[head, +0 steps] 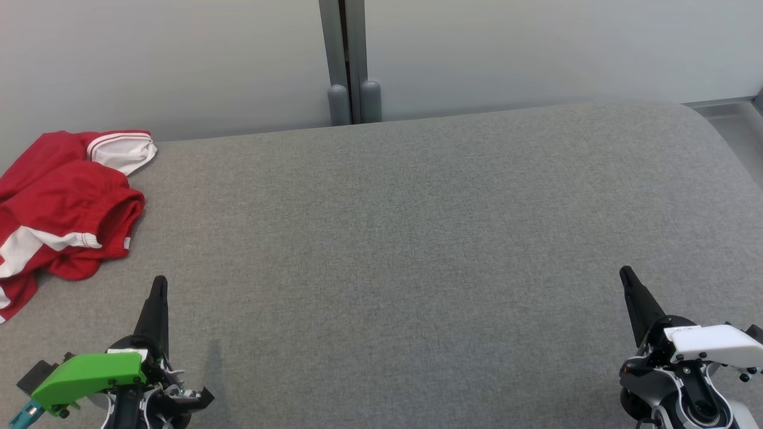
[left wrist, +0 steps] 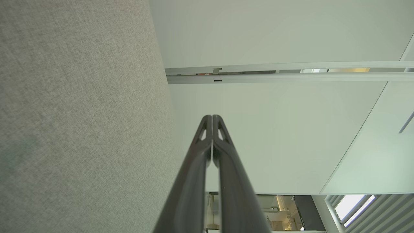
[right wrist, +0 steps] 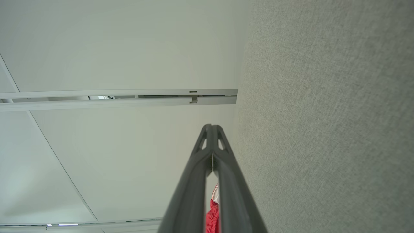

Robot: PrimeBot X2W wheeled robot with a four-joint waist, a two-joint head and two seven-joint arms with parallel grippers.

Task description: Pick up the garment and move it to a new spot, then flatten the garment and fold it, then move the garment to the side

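The left gripper [head: 159,285] sits low at the near left and the right gripper [head: 627,275] low at the near right, well apart. Each presses its dark fingers [left wrist: 195,168] together, pointing far; the right one leans slightly left.

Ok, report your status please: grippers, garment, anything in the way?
Left gripper shut, empty. Right gripper shut, empty. Red garment crumpled at far left, untouched. Grey surface between it and left gripper, no obstacle seen.

Garment [head: 59,202]: smooth red-white cloth; table [head: 417,238]: matt grey woven fabric.
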